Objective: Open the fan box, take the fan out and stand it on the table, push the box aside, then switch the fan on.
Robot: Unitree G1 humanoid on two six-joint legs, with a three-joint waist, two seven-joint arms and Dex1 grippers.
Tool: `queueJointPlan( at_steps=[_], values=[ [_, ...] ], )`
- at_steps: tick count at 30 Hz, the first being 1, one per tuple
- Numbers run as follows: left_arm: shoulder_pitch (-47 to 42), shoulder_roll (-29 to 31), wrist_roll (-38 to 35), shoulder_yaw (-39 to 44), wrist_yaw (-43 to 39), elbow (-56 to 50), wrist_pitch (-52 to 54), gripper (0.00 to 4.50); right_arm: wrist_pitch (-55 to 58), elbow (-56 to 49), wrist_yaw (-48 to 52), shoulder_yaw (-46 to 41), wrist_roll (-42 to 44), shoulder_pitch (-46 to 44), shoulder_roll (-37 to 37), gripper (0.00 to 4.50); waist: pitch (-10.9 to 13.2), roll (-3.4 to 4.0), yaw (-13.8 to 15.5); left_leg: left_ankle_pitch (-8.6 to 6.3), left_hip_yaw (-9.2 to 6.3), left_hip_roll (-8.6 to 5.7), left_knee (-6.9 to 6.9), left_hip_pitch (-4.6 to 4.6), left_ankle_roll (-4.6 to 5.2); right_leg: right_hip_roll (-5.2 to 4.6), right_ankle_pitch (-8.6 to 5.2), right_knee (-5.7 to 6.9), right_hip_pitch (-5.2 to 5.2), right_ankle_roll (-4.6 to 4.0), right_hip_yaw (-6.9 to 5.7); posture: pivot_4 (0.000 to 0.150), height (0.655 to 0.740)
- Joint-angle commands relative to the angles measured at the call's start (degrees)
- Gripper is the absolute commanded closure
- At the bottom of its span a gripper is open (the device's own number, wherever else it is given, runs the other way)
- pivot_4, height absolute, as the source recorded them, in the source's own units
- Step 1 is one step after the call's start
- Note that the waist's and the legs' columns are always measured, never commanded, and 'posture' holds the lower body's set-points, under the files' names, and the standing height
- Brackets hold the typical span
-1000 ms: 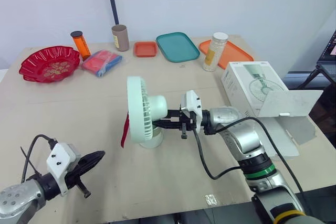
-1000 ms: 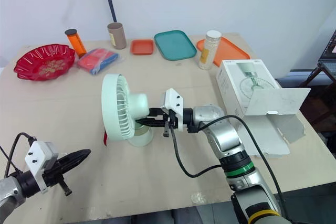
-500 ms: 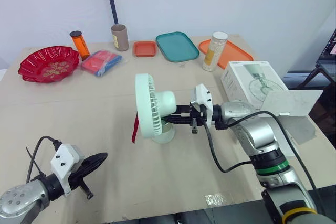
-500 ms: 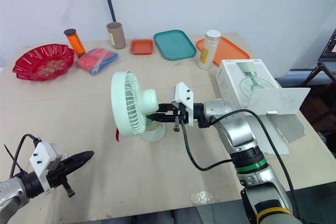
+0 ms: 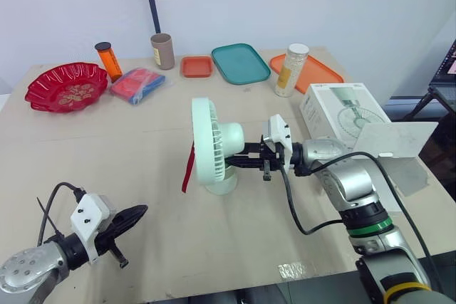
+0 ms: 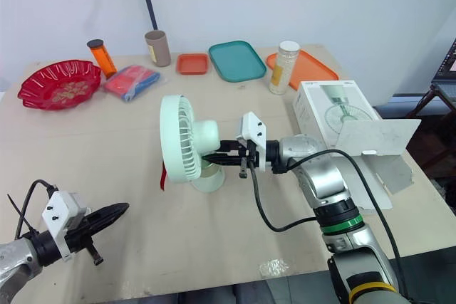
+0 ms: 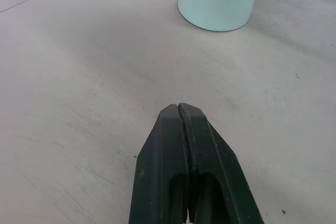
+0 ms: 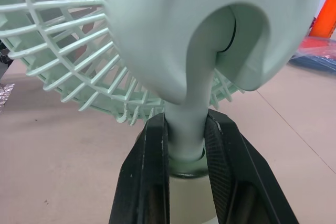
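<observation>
Right wrist view: right gripper [image 8: 186, 129] pinches the fan [image 8: 157, 24] by its neck to steady it upright at the middle of the table [image 6: 107, 126]; fan box [image 6: 324, 115] open at right edge; left gripper [image 7: 180, 111], fingers pressed together, idle near front-left corner.

On table [image 5: 142, 176] centre: fan [image 5: 214, 149]; box [image 5: 342, 108] to its right. Behind, along far edge: bowl [image 5: 66, 87], bottle [image 5: 108, 60], pouch [image 5: 137, 85], cup [image 5: 162, 50], 3 trays [image 5: 241, 63], jar [image 5: 292, 69].

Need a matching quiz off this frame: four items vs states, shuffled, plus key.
Items:
1. fan
2. fan box
3. left end effector
4. teal tray

States:
A. shut, holding nothing
B. flap open
C. stem clamped by right end effector
D. empty, next to small orange tray

Pairs: 1-C, 2-B, 3-A, 4-D
</observation>
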Motion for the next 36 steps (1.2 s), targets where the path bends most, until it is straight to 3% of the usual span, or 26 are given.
queueJointPlan(
  at_steps=[1, 13, 16, 20, 22, 32, 36],
  values=[
    [-0.63, 0.6, -0.28, 0.0, -0.07, -0.49, -0.16, 4.44, -0.51, 1.19, -0.24, -0.41, -1.25, -0.17, 0.0, 3.92, 0.0, 0.0, 0.0, 0.0, 0.0, 0.0, 0.0, 0.01, 0.0, 0.0, 0.0, 0.0, 0.01, 0.0, 0.0, 0.15, 0.74],
    [-1.23, 0.24, 0.07, -0.53, 0.3, -0.21, -0.34, 4.44, -1.65, 2.91, 1.43, 0.26, -1.85, -0.39, -0.41, 3.92, -0.01, 0.0, 0.0, 0.0, 0.0, 0.0, 0.0, 0.04, 0.0, 0.0, 0.0, 0.0, 0.03, 0.0, 0.01, 0.15, 0.74],
    [-1.23, 0.06, 0.2, -0.87, 0.47, -0.29, -0.36, 4.5, -2.02, 3.32, 1.6, 0.23, -2.04, -0.51, -0.26, 2.81, -0.01, 0.0, 0.0, 0.0, 0.0, 0.0, 0.0, 0.04, 0.0, 0.0, 0.0, 0.01, 0.03, 0.0, 0.01, 0.15, 0.74],
    [-1.24, 0.0, 0.15, -1.02, 0.69, -0.34, -0.37, 4.5, -2.75, 3.81, 1.99, 0.03, -2.67, -0.73, -0.03, 0.94, 0.0, 0.01, 0.0, 0.0, 0.01, 0.01, 0.0, 0.03, 0.0, 0.02, 0.0, 0.01, 0.01, 0.0, 0.01, 0.15, 0.74],
    [-1.25, 0.06, 0.11, -1.01, 0.75, -0.28, -0.37, 4.5, -3.01, 4.12, 2.11, -0.1, -2.88, -0.85, 0.12, 0.26, 0.0, 0.02, 0.0, 0.0, 0.02, 0.01, -0.01, 0.0, 0.0, 0.02, 0.0, 0.01, -0.03, 0.0, 0.02, 0.15, 0.74],
    [-1.3, 0.33, -0.05, -0.76, 0.58, -0.19, -0.43, 4.5, -3.71, 3.75, 2.75, -0.9, -3.35, -0.14, -0.89, 0.26, 0.0, 0.01, 0.0, 0.0, 0.01, 0.01, 0.0, -0.01, 0.0, 0.01, 0.0, 0.0, -0.03, 0.0, 0.02, 0.15, 0.74],
    [-0.65, 1.26, -0.85, 0.91, -0.76, -0.23, -0.53, 4.5, -1.36, -0.1, 2.53, -3.56, -2.05, 2.45, -4.78, 0.26, 0.01, 0.0, 0.1, 0.0, 0.01, 0.0, 0.0, -0.04, 0.0, 0.0, 0.0, 0.0, -0.03, 0.0, 0.01, 0.15, 0.74]
  ],
)
